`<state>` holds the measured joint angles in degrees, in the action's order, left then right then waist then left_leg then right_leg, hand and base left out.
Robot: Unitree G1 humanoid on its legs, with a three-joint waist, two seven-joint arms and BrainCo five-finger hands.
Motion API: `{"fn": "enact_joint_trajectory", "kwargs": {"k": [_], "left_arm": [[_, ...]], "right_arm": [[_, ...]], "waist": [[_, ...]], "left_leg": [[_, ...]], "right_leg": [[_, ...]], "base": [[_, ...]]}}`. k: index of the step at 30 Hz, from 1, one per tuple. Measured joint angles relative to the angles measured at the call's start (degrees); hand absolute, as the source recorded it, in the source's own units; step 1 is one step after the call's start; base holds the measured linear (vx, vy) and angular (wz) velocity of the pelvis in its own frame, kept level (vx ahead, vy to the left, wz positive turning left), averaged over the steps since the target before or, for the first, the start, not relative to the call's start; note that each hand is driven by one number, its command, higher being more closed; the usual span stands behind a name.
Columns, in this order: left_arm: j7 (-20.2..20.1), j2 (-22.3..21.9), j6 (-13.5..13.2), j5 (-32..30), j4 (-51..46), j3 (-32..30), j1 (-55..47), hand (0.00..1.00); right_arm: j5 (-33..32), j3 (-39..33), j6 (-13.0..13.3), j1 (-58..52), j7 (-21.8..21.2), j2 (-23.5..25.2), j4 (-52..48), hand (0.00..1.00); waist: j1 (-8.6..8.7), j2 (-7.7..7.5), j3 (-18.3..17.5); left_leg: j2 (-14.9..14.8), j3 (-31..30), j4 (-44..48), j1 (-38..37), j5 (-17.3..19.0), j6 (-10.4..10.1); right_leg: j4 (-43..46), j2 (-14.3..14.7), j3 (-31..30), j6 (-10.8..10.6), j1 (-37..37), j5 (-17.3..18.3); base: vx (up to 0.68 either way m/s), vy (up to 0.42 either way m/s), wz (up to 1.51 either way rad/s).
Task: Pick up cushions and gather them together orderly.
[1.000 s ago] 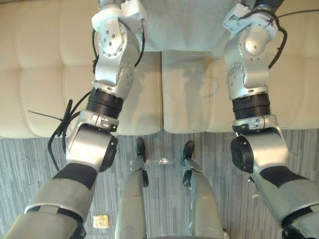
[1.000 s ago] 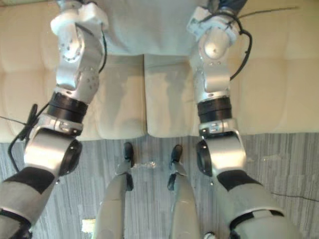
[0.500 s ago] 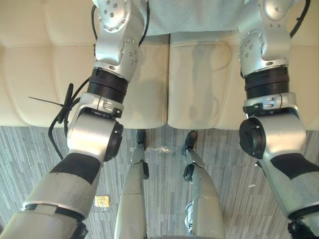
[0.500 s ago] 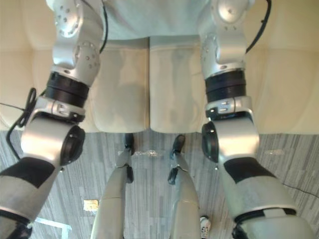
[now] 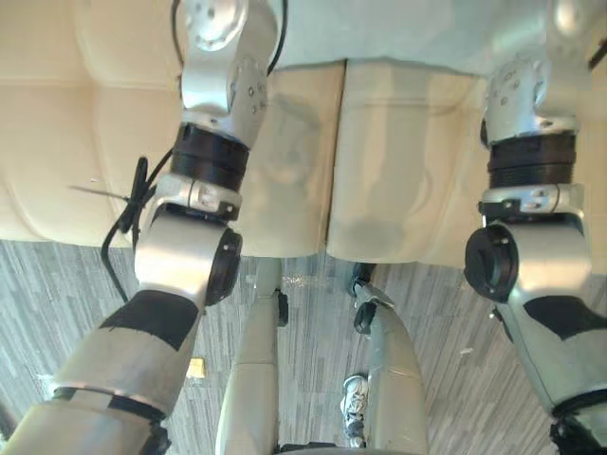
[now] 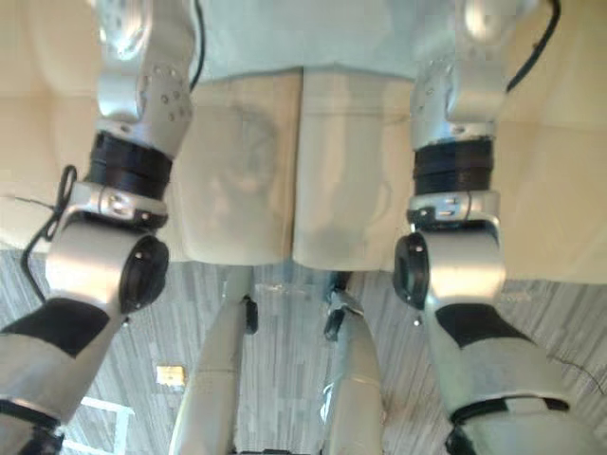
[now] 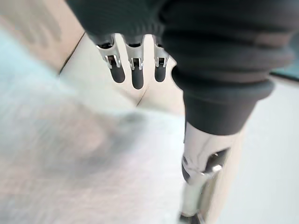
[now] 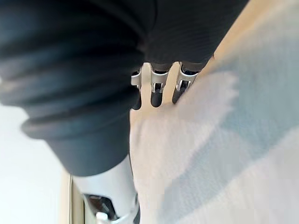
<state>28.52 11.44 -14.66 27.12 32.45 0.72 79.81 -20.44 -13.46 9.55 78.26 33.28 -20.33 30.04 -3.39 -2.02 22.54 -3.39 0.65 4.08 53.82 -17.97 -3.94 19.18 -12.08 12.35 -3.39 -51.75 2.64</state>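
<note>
Here, on the grey striped carpet, a small yellowish square lies a little way out from the front edge of a cream sofa. The sofa's 2 middle seat sections, the left seat pad and the right seat pad, sit side by side. They meet along a dark seam that runs straight back from the front edge. Over them the left arm and the right arm stretch toward the back of the seat, 1 on either side of that seam.

Between the 2 arms, at the far end of the pads, is the pale grey-blue cushion. Its near edge lies across both pads and the seam, with a soft shadow on the leather beneath it. Whether it rests on the seat or hangs just clear of it cannot be told.

Each hand is at 1 side of that cushion. Seen from its wrist, the left hand has its fingers straight and close together, dark tips showing against the cream leather. Its thumb runs down along the cushion's fuzzy edge, and the hand is flat, not clenched. The right hand is likewise flat, with straight fingers whose tips are at the cushion's rim and the thumb stretched along the fabric's side.
</note>
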Motion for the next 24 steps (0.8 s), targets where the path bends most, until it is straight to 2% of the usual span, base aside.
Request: {"fn": "enact_joint_trajectory", "kwargs": {"k": [1,2,4,6,8,10,13,16,17,20,22,24], "left_arm": [[-0.05,0.09,-0.1,-0.04,-3.33,-1.9,-2.58,0.0],[0.03,-0.18,-0.14,0.0,-5.07,-3.7,-4.63,0.0],[-0.01,-1.09,-0.02,0.08,-6.94,-4.89,-7.55,0.0],[-0.08,-2.3,0.03,0.1,-10.44,-5.69,-11.08,0.0],[-0.24,-2.21,-0.09,0.07,-15.04,-7.0,-14.81,0.0],[-0.66,-2.01,-0.45,0.0,-19.46,-8.89,-18.96,0.0],[-2.0,-1.92,-1.04,-0.04,-24.27,-10.65,-27.83,0.0],[-4.28,-2.11,-0.9,-0.29,-29.4,-11.44,-43.71,0.0],[-4.56,-2.22,-0.9,-0.68,-30.11,-11.57,-45.83,0.0],[-8.01,-3.94,-0.87,-2.94,-33.05,-11.42,-58.65,0.0],[-11.39,-6.47,0.14,-3.8,-32.39,-10.54,-67.98,0.0],[-14.01,-7.95,0.63,-4.62,-29.61,-9.73,-72.86,0.0]], "right_arm": [[-0.5,-0.89,0.19,-3.09,0.02,0.03,-3.59,0.0],[-0.54,-2.07,0.25,-6.25,-0.06,0.06,-6.16,0.0],[-1.04,-5.56,0.28,-10.39,-0.08,-0.04,-8.17,0.0],[-2.27,-9.4,0.62,-14.88,0.02,-0.27,-11.08,0.0],[-2.29,-10.98,1.38,-19.67,-0.33,-0.47,-14.98,0.0],[-2.29,-11.94,2.06,-24.57,-0.95,-0.51,-18.54,0.0],[-2.1,-12.63,2.74,-33.89,-3.03,-0.46,-24.06,0.0],[-1.45,-12.75,2.83,-46.97,-6.58,1.53,-29.42,0.0],[-0.71,-12.68,2.84,-48.48,-6.99,2.08,-29.78,0.0],[2.59,-9.41,2.84,-58.29,-10.61,4.87,-31.61,0.0],[4.86,-5.76,2.43,-65.59,-13.83,7.15,-31.5,0.0],[6.67,-3.94,1.78,-70.0,-16.05,8.44,-30.75,0.0]], "waist": [[-0.61,0.07,0.15],[-0.35,0.13,0.26],[0.48,0.08,0.41],[0.56,0.09,0.41],[0.57,0.09,0.41],[0.5,0.11,0.4],[0.47,0.13,0.37],[0.12,0.12,0.26],[0.12,0.01,0.2],[-0.2,-0.07,-0.72],[-0.09,-0.12,-2.95],[-0.1,-0.14,-4.72]], "left_leg": [[-2.22,-0.5,1.54,0.28,2.28,-1.0],[-3.27,-0.99,2.02,0.17,2.45,-1.21],[-3.89,-1.39,2.83,-0.59,2.45,-1.21],[-4.2,-1.39,3.15,-2.23,2.46,-1.21],[-4.42,-1.46,3.57,-4.18,3.44,-2.44],[-4.88,-2.21,4.89,-5.72,6.15,-3.94],[-5.06,-3.01,5.18,-7.98,8.5,-4.31],[-4.08,-4.43,6.07,-11.67,9.36,-4.48],[-3.98,-4.57,6.44,-12.18,9.66,-4.46],[-3.58,-5.06,8.02,-15.21,11.45,-4.49],[-3.24,-5.15,8.16,-17.96,11.88,-4.42],[-3.18,-5.03,8.11,-20.31,12.55,-4.38]], "right_leg": [[0.77,2.14,0.29,0.03,-0.13,0.31],[1.96,3.05,0.68,0.05,-0.24,0.35],[4.45,3.43,1.47,0.04,-0.25,0.37],[7.22,3.43,1.49,0.15,-0.03,0.54],[8.84,3.4,1.52,0.91,1.34,2.15],[9.75,3.58,2.45,2.12,3.36,4.66],[11.79,3.53,3.64,2.64,5.74,7.4],[13.37,2.51,5.0,2.63,10.3,9.37],[13.64,2.27,5.15,2.76,10.99,9.7],[13.65,1.99,5.74,2.48,15.16,10.93],[13.42,1.6,6.19,2.49,18.23,11.6],[12.87,1.46,6.23,2.34,20.79,11.89]], "base": [[-0.07,-0.105,-0.18],[-0.03,-0.162,-0.34],[0.01,-0.124,-0.11],[0.01,-0.114,-0.06],[0.02,-0.1,0.02],[0.03,-0.086,0.08],[0.01,-0.062,0.23],[-0.01,-0.046,0.33],[-0.01,-0.031,0.26],[0.01,-0.023,0.14],[0.04,-0.022,0.09],[0.05,-0.013,0.02]]}}
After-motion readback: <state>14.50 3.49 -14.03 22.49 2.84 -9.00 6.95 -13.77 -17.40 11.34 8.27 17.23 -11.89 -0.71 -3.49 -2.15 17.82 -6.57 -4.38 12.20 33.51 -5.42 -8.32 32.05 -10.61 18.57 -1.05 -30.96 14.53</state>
